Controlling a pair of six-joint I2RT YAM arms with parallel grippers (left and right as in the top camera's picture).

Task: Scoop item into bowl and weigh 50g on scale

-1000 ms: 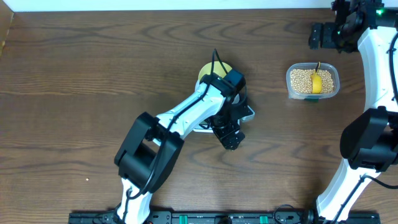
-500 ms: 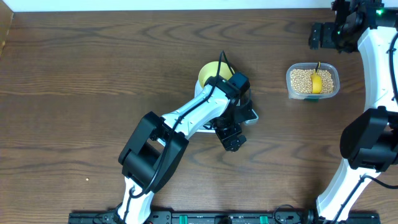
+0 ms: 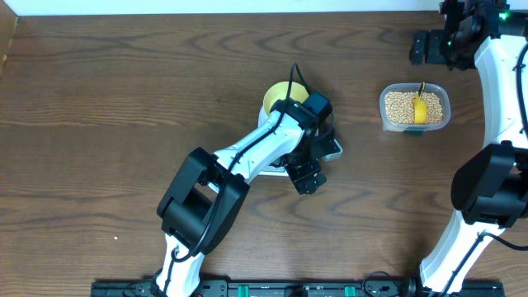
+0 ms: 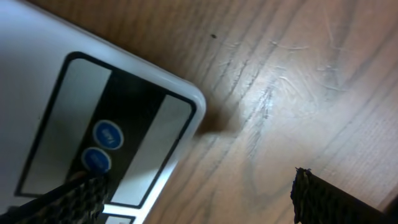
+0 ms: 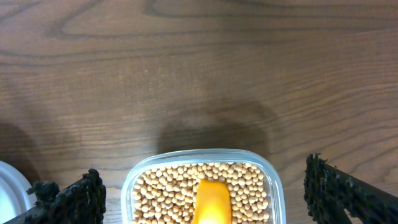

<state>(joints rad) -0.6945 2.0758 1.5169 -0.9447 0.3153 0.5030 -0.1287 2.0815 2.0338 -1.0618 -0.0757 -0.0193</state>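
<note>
The pale yellow bowl [image 3: 279, 96] stands on the white scale [image 3: 332, 149], and my left arm hides most of both. My left gripper [image 3: 307, 176] hangs open low over the scale's front corner. In the left wrist view that corner of the scale [image 4: 37, 81] shows its grey display and two blue buttons [image 4: 107, 132]. My left gripper [image 4: 199, 205] holds nothing, one finger over the panel and the other over bare wood. The tan beans [image 3: 400, 106] fill a clear tub [image 5: 273, 186] with a yellow scoop [image 5: 211, 200] lying in them. My right gripper [image 5: 205, 199] stands open above the tub, empty, at the far right [image 3: 419, 48].
The tub [image 3: 415, 107] stands at the right of the brown wooden table [image 3: 124, 99]. A white rim [image 5: 9, 186] shows at the left edge of the right wrist view. The right arm's white links run down the table's right side.
My left arm has shifted slightly to the right over the scale, uncovering a little more of the bowl. The right arm has not moved.
</note>
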